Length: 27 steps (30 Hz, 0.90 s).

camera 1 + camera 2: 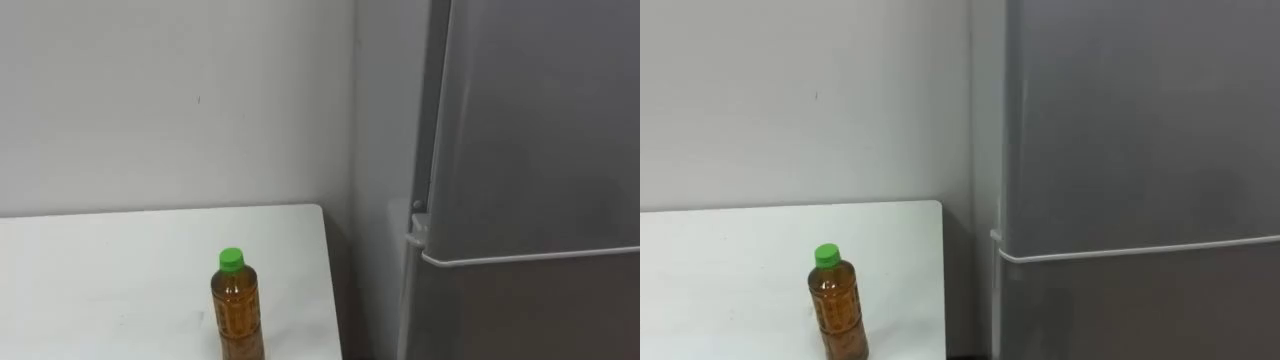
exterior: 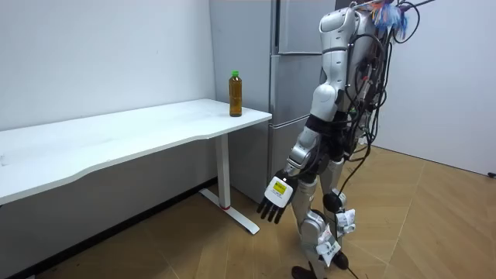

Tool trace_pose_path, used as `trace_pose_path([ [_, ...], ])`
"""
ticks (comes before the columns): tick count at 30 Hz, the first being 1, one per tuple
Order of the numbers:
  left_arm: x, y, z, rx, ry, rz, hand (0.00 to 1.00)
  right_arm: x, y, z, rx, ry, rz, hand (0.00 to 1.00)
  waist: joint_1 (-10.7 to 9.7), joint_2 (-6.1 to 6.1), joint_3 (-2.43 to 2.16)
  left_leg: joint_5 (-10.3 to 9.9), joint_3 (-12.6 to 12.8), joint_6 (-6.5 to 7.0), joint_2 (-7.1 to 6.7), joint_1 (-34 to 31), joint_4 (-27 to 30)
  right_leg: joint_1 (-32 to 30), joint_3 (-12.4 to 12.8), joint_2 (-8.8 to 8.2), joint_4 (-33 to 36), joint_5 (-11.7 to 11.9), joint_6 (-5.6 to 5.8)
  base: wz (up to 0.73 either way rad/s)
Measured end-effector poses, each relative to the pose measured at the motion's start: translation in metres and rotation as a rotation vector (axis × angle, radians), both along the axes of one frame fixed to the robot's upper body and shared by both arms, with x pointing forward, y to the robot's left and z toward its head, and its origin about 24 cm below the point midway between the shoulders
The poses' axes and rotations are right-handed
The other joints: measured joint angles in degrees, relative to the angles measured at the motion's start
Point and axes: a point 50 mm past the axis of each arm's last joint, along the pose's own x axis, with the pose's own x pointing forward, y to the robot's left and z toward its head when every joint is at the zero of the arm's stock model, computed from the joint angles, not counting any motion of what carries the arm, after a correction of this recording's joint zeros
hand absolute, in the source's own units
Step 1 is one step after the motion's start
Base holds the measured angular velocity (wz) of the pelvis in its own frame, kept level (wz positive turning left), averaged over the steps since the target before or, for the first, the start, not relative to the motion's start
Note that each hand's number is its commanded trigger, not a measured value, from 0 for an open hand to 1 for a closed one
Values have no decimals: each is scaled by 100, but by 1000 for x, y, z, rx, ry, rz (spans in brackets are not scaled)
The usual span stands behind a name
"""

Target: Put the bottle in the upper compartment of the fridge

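Green-capped amber bottle (image 1: 238,310) stands upright near the white desk's (image 1: 120,270) end, beside the grey fridge (image 1: 540,150). Left hand (image 2: 277,194) hangs low, fingers straight, empty.

Bare room staged as a kitchen: grey fridge (image 2: 291,77), white desk (image 2: 116,141), wood floor (image 2: 434,225), plain walls (image 2: 93,54).

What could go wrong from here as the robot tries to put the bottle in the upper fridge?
The bottle stands upright near the end of the table beside the fridge; a clumsy grasp might tip it or knock it off. The upper door is shut, so carrying the bottle leaves one hand to open it. The left hand hangs low, open.
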Motion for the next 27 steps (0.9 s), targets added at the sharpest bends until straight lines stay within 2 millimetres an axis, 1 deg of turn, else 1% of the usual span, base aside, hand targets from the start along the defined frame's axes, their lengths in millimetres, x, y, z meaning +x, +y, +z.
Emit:
trace_pose_path([
  [2,0,0,0,3,8,-22,0,1,0,0,-8,-1,21,0,10,-24,1,0,-2,0,1,5,-14,27,17,9,-63,-3,10,0],
  [10,-13,-1,-1,-7,65,-33,0,3,-1,-1,-31,25,33,0,15,-32,-1,-2,-6,1,0,-13,-22,4,30,15,-73,-4,10,0],
  [15,-14,0,-1,-7,76,-35,0,4,-1,-1,-42,35,51,0,11,-36,-6,-2,-7,1,4,-3,-10,13,43,19,-74,-4,9,0],
  [18,-13,0,-1,-1,87,-29,0,8,-2,-1,-59,46,76,0,-4,-35,-5,-2,-15,1,7,-9,8,14,42,14,-66,-4,9,0],
  [22,-12,1,-1,19,82,13,0,10,-3,-1,-76,54,91,0,-6,-10,-4,-8,-36,7,18,-22,20,2,36,-6,-69,-10,9,3],
  [23,-9,2,-1,23,72,41,0,11,-3,-1,-83,55,96,0,-8,5,-6,-10,-38,9,23,-29,21,1,36,-5,-67,-10,8,0],
  [24,-8,3,0,23,66,55,0,12,-3,-1,-86,55,98,0,-7,39,-22,-11,-43,9,23,-32,21,2,30,-5,-66,-10,8,5],
  [26,-2,8,1,36,36,101,0,12,-6,0,-99,58,113,0,-4,62,-22,-12,-79,11,18,-37,23,9,-18,-12,-58,-10,8,7],
  [27,0,10,2,42,24,117,0,12,-7,0,-103,61,119,0,-2,86,-30,-12,-85,11,16,-37,24,9,-38,-17,-53,-10,8,7],
])
